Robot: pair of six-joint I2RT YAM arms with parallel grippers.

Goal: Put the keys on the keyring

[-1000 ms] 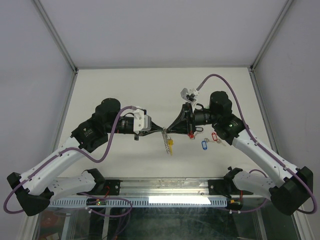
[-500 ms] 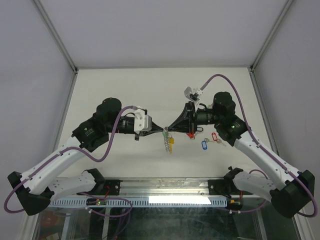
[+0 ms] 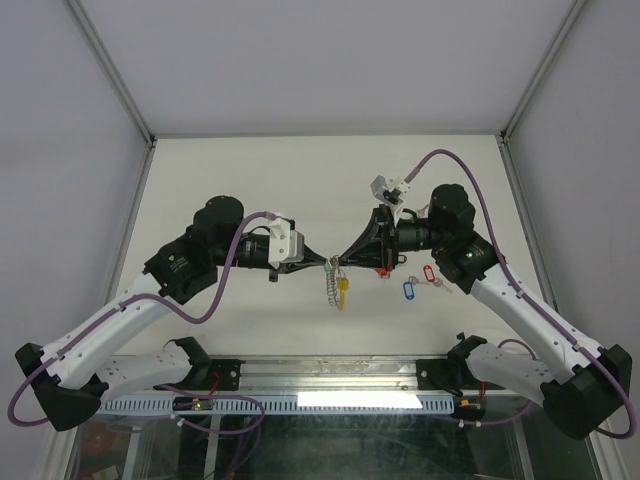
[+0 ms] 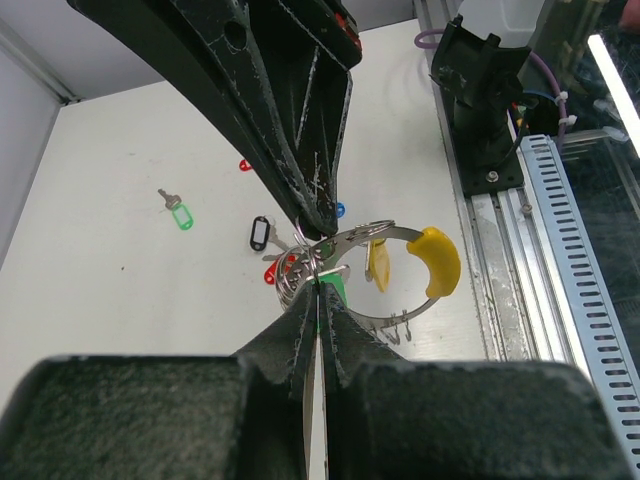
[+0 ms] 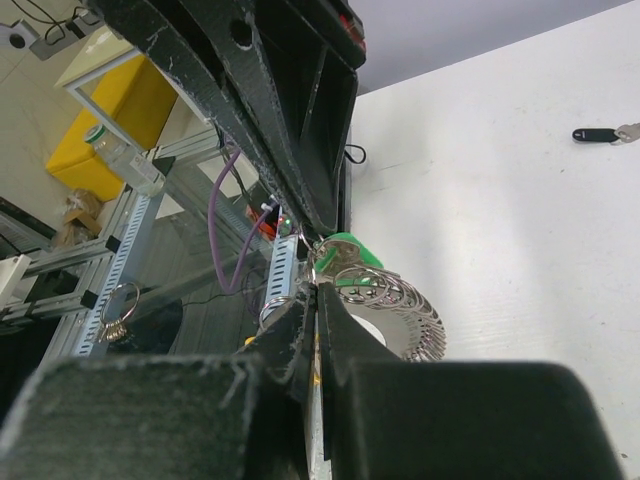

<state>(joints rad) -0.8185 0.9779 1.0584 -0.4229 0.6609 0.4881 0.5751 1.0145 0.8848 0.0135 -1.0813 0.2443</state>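
Note:
My two grippers meet tip to tip above the table's middle. The left gripper (image 3: pixel 326 262) (image 4: pixel 318 286) is shut on a key with a green tag (image 4: pixel 336 290) (image 5: pixel 352 250). Facing it, the right gripper (image 3: pixel 338 263) (image 5: pixel 316 290) is shut on the keyring (image 3: pixel 331 285), a silvery band with coiled loops (image 5: pixel 405 308) and a yellow segment (image 4: pixel 438 262) that hangs below the tips. A yellow tag (image 4: pixel 378 266) dangles from it. Loose keys lie on the table: green tag (image 4: pixel 181 214), black tag (image 4: pixel 259 236), blue tag (image 3: pixel 408 290), red tag (image 3: pixel 431 274).
A red-tagged key (image 4: pixel 245 165) lies farther out and a black-tagged one (image 5: pixel 598 134) sits alone on the white tabletop. The slotted cable rail (image 4: pixel 575 250) and an arm base (image 4: pixel 490 90) line the near table edge.
The right arm's wrist has drifted a little to the right and its camera mount has tilted. Both grippers stay shut and tip to tip, with the keyring hanging in nearly the same place.

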